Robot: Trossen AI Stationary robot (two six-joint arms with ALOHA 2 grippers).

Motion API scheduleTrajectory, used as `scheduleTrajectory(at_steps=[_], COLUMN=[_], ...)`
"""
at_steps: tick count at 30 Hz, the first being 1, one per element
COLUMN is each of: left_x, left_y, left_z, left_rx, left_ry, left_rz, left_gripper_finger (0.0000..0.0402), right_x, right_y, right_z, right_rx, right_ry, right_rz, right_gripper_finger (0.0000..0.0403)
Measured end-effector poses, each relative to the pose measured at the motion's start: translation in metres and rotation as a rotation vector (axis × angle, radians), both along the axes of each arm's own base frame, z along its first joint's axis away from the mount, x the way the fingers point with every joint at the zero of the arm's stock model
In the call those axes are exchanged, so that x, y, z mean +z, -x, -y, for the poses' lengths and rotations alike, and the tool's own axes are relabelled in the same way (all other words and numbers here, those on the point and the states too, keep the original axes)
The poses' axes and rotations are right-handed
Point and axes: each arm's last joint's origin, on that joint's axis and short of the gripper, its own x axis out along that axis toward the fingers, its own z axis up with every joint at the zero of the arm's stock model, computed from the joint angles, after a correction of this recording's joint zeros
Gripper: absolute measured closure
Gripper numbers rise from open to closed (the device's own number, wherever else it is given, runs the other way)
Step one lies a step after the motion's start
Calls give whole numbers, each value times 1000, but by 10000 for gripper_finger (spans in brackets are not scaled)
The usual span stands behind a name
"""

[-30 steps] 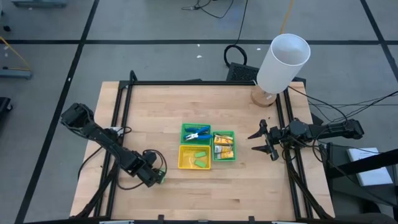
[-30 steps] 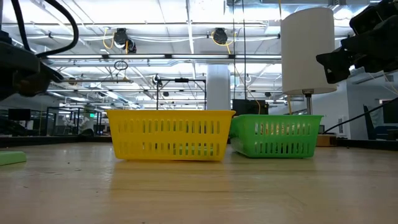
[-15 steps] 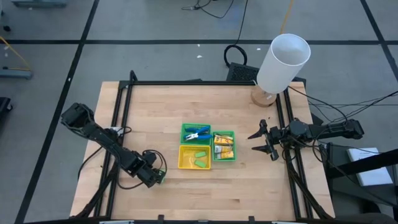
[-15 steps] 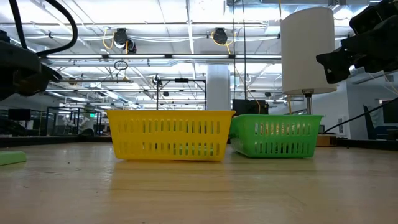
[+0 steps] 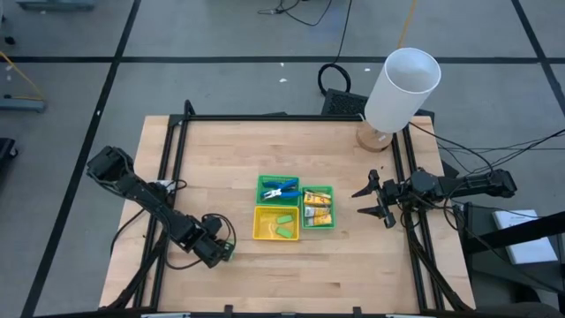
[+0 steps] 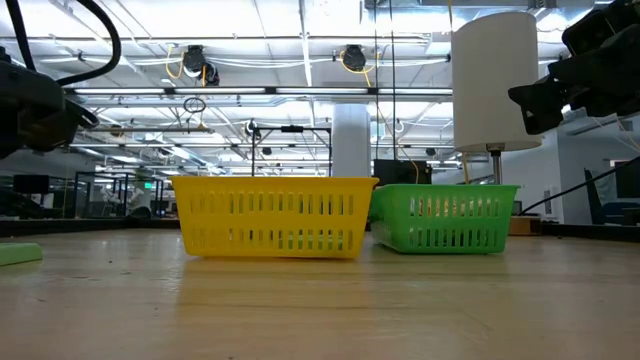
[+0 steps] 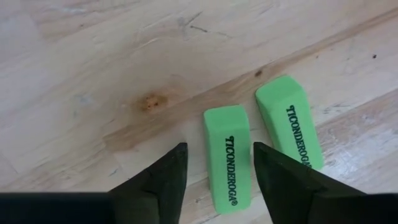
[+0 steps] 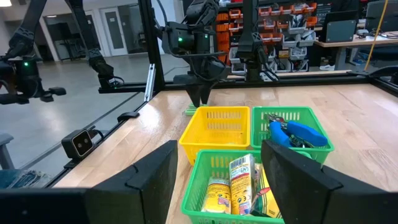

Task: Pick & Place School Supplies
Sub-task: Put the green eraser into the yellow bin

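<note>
Our left pincer (image 7: 214,163) narrows around a green stick (image 7: 227,158) on the tabletop (image 7: 93,74), not yet gripping; the right pincer (image 5: 370,201) waits open, empty.

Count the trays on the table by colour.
green trays: 2
yellow tray: 1
Total: 3
</note>
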Motion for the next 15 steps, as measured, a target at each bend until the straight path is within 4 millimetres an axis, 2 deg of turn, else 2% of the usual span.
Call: scheduleTrajectory(at_steps=[6, 15], left_x=[0, 0], left_y=[-1, -3], left_z=[0, 0], left_rx=[35, 110], left_ry=[-6, 1], left_rz=[19, 40], left_gripper_finger=[256, 284], right_x=[0, 0], right_y=[0, 0], right_z=[0, 0], right_rx=[1, 0], right_ry=[0, 0], right_rz=[0, 0], right_gripper_finger=[177, 177])
